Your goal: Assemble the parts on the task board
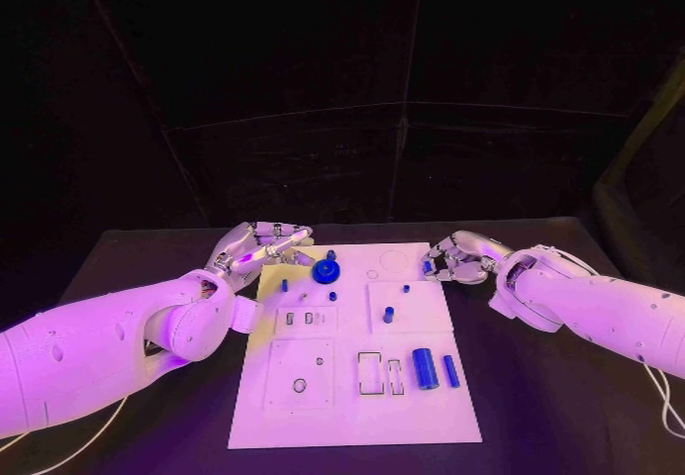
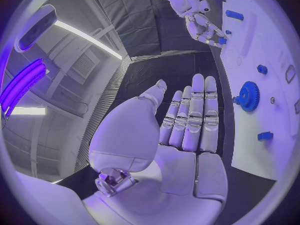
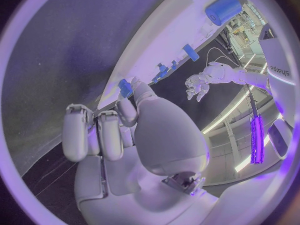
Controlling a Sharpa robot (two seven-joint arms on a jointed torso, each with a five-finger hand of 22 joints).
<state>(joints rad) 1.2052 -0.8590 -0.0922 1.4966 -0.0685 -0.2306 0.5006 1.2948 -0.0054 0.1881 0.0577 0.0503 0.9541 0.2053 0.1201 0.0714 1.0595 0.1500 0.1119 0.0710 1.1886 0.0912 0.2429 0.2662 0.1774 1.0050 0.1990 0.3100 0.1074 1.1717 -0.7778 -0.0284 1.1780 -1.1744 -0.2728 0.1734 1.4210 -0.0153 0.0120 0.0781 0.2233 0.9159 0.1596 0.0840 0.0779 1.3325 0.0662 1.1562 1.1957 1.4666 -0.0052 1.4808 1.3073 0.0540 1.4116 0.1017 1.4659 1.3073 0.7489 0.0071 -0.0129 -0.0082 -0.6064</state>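
The white task board (image 1: 357, 406) lies in the middle of the black table. A blue gear (image 1: 327, 269) stands near its far edge, also seen as the blue gear (image 2: 249, 96) in the left wrist view. My left hand (image 1: 264, 245) hovers at the board's far left corner beside the gear, its palm (image 2: 187, 130) flat, fingers straight and holding nothing. My right hand (image 1: 457, 259) is at the board's far right edge and pinches a small blue part (image 1: 427, 265) between thumb and finger; the right wrist view shows this blue part (image 3: 125, 87) at the fingertips.
On the board's near half lie a thick blue cylinder (image 1: 424, 367) and a thin blue pin (image 1: 449, 370). Small blue pegs (image 1: 388, 315) stand in the middle blocks. A white cable (image 1: 664, 396) trails on the table at the right.
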